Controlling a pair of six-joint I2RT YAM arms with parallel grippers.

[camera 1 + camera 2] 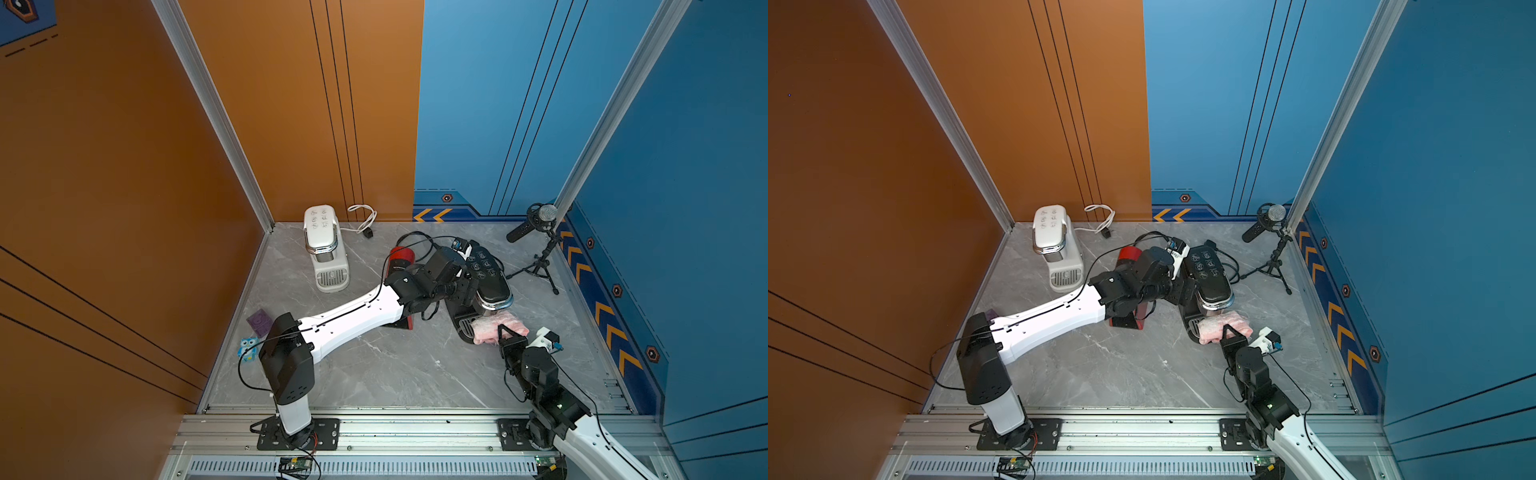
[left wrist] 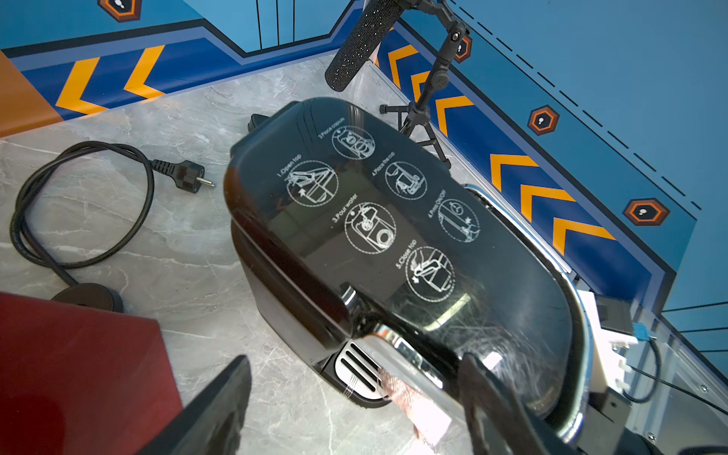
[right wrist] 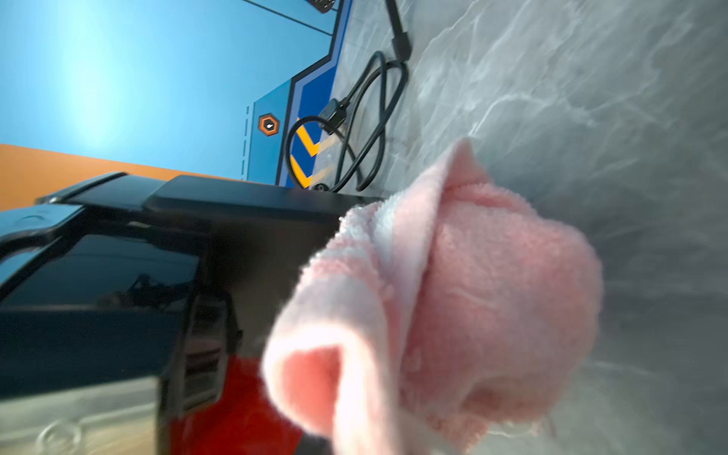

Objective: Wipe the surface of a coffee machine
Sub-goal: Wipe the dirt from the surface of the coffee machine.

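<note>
Between the right fingers, which are clenched, a soft pink terry cloth is pinched by one bunched fold. The rest of the cloth is seen billowing loose against the lower front of the glossy black coffee machine, at its drip tray. The cloth is judged light and limp: it can be pressed flat onto curves, but its free ends may be dragged or snagged on the tray slots, so a hold near the middle of the bunch is preferred.

Beside the machine's body, the left fingers are spread wide and nothing is gripped. One is clearly apart from the housing. Whether the other touches the lid edge cannot be told.

The machine is set near the back right of the grey marble-patterned desk. Its shell is judged rigid, smooth and slippery, with chrome trim under a printed lid. Being a small appliance on a slick desk, it is likely to be slid by a firm wipe. It is best braced at the body sides below the lid, not at the lid, which looks hinged.
</note>
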